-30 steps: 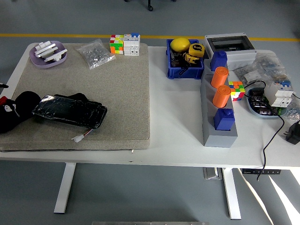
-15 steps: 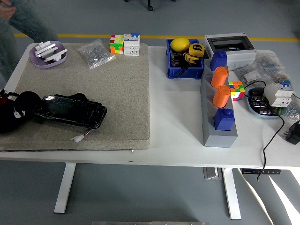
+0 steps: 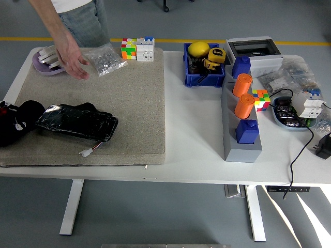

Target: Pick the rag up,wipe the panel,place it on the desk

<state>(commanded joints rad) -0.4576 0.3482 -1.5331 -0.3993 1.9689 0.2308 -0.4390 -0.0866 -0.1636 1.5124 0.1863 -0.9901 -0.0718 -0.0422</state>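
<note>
The panel (image 3: 77,122), dark and glossy, lies flat on the mat (image 3: 124,98) at about 8 o'clock of the table (image 3: 194,134), its long side open to a sweep from the left. That suits the left hand (image 3: 15,124), which rests at the mat's 9 o'clock edge, just short of the panel's left end. It is a black mass with something dark bunched against it; this may be the rag, but I cannot tell, nor whether the fingers are closed on it. No right hand is in view. At 11 o'clock a person's hand (image 3: 72,57) hangs open above the mat, between a purple dish (image 3: 39,64) and a bag (image 3: 106,59) of small parts, holding nothing.
</note>
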